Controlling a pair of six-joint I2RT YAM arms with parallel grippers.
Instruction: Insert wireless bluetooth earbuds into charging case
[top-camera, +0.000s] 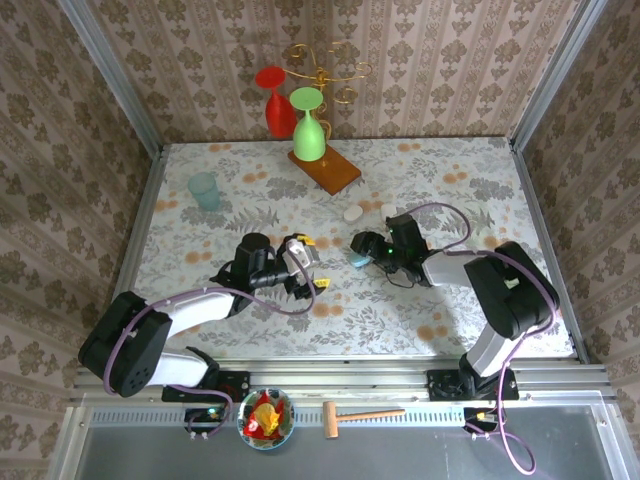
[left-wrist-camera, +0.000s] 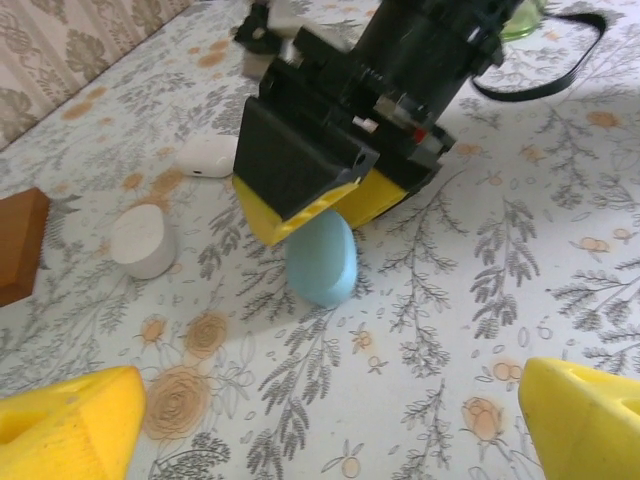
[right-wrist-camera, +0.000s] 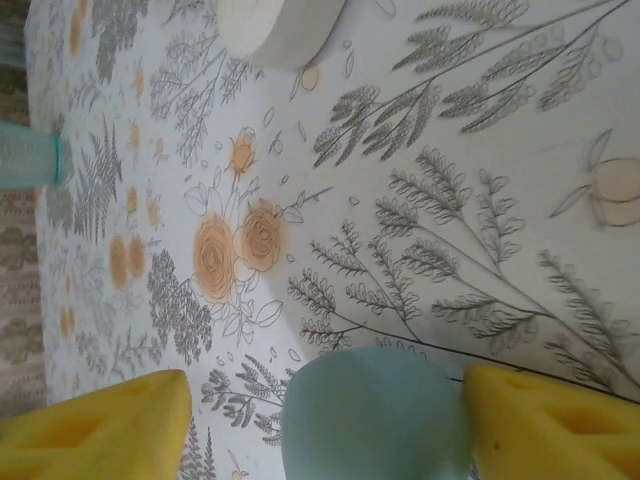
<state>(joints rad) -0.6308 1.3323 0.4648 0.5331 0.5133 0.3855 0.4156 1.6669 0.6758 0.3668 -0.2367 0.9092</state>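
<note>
My right tool (right-wrist-camera: 328, 385) stands apart around the pale blue charging case (left-wrist-camera: 322, 262), one finger touching it. My left tool (left-wrist-camera: 330, 415), also apart, hovers near the case. Earbuds: cannot tell where. Lifting off, that finger could topple the case.

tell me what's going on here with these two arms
Two robot arms work over a floral table. The right gripper is down around a light blue earbud case that stands on the table, jaws open, with one yellow finger clear of it. The left gripper faces it from close by, open and empty. A round white case and an oblong white case lie beyond.
</note>
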